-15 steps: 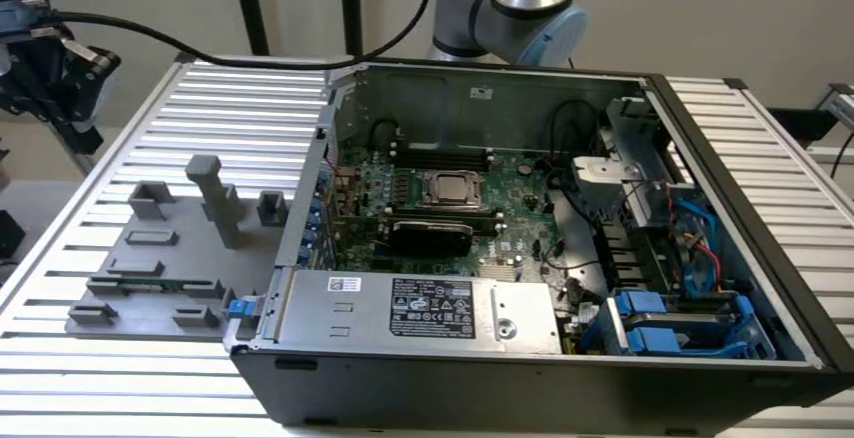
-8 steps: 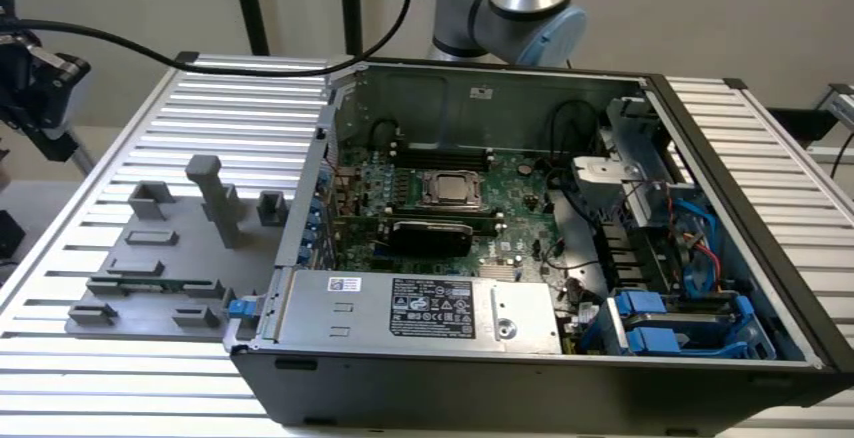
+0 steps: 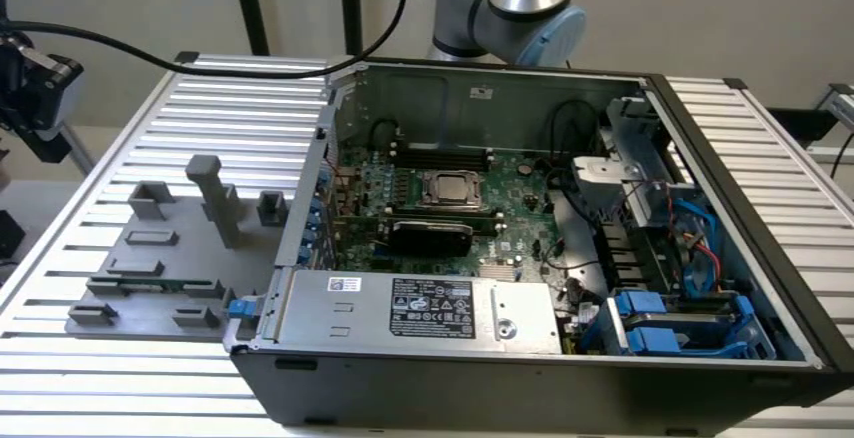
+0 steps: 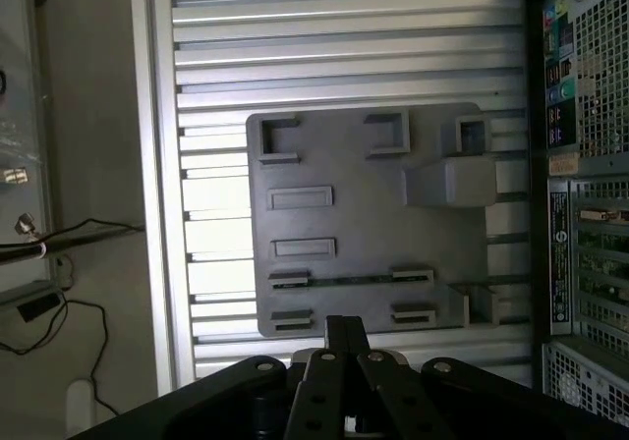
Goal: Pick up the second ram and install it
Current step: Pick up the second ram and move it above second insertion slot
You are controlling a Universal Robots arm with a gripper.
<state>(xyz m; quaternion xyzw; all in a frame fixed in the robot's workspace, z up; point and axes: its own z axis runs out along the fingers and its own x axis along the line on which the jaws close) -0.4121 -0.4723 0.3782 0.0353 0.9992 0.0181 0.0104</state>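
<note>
While poised above plate, black metal pincer [image 4: 341,330]: looks closed, tips pressed together w/ no gap seen, nothing gripped.
Second ram (thin, long green circuit-board stick) [image 4: 349,281]: standing on edge in flat grey plastic holder plate [image 4: 364,219], each end seated in small end slot blocks [image 4: 290,280]; not yet picked.
Ext. view pos.: second ram [image 3: 154,284] at near part of plate, on slatted aluminium worktop [image 3: 120,368], at exterior view's left of open black PC case [image 3: 534,388].
Direction from pincer: straight ahead of tips, near but apart; spare slot blocks [image 4: 292,317], seemingly empty, in btw.
Long axis: crosswise to pincer's pointing line; in ext. view running left-right, approx parallel to case's near wall.
Install site: large green motherboard [image 3: 514,173] inside case, well apart from ram; memory slots too unclear to judge.
Task status (judgement): pick not begun, pincer only hovering near ram.
</note>
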